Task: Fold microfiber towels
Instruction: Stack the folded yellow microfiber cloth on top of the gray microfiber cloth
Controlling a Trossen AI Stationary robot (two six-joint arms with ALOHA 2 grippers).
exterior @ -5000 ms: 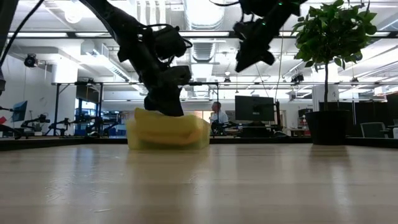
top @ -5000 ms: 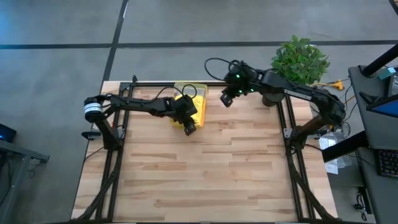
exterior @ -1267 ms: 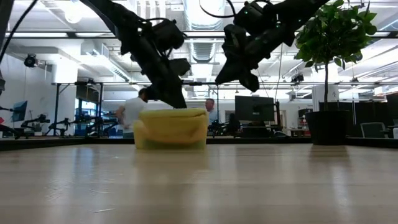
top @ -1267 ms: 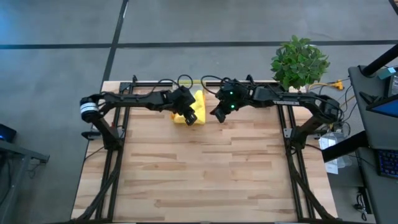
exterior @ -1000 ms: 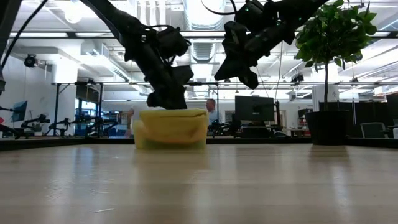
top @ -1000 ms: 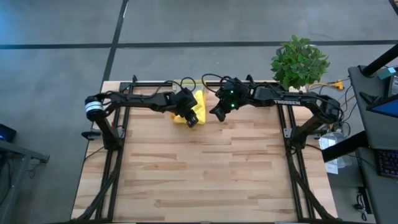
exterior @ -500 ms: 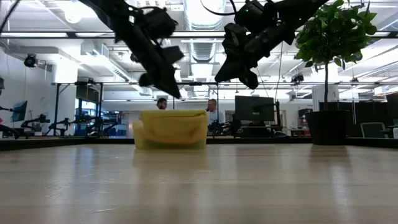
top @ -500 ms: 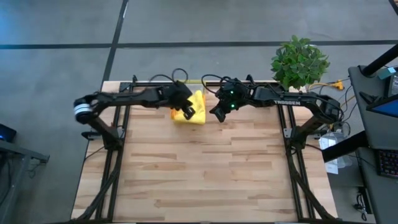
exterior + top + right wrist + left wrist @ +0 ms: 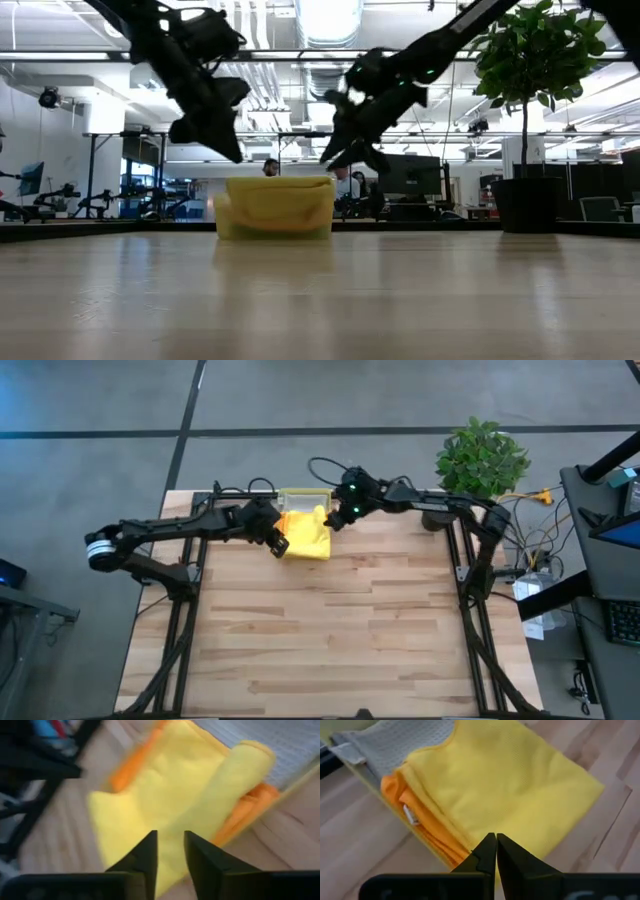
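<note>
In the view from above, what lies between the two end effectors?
In the high view, the bright yellow microfiber towel, draped over the translucent yellow plastic tray, lies between the left end effector and the right end effector.

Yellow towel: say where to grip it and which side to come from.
Pinch the loose corner of the yellow towel that hangs over the near edge of the tray. That flap hangs bare, so coming down from above at the table-centre side looks easiest; the right claw, slightly open, hovers nearest.
</note>
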